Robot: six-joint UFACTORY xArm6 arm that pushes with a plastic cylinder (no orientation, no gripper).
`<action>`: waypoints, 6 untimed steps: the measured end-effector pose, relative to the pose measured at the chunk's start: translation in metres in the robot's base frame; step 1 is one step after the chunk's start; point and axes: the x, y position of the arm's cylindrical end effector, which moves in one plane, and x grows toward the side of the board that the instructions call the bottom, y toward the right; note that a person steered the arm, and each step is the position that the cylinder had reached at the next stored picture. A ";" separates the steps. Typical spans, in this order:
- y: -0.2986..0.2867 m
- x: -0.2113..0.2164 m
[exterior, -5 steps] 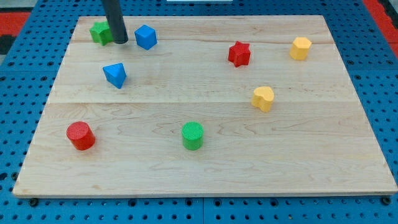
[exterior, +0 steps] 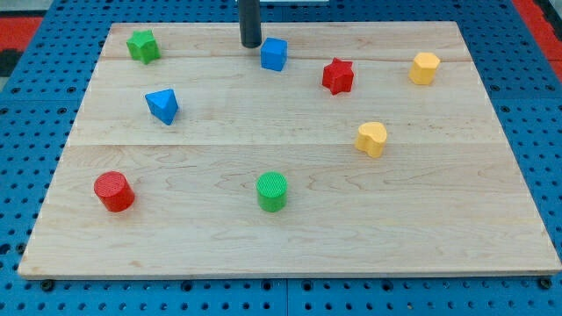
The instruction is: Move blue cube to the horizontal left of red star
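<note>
Blue cube (exterior: 274, 53) sits on the far part of the board (exterior: 290, 237), a little left of centre, with the red star (exterior: 337, 75) to its right and slightly nearer. A clear gap of bare wood separates the two; they do not touch.

Camera view: my tip (exterior: 251, 45) stands just beside the cube on its far-left side, apparently touching or within a hair of it; contact cannot be confirmed. The arm carries no pincer, only the rod, so there is nothing to release or clench.

Other blocks, all well apart from the cube: green star (exterior: 142, 45) at far left, blue wedge-like block (exterior: 162, 105) left of centre, red cylinder (exterior: 113, 191) near left, green cylinder (exterior: 272, 190) near centre, yellow block (exterior: 371, 139) right of centre, yellow hexagonal block (exterior: 424, 68) far right.

Step in hand, as judged: the push toward the star is under way, not finished. The cube lies left of the star but farther back than the star's row.

Next move calls for: a push rightward and slightly nearward, so the cube comes level with the star, stopping short of bumping it.
</note>
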 end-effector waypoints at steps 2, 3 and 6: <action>0.094 -0.008; 0.064 0.020; 0.020 0.094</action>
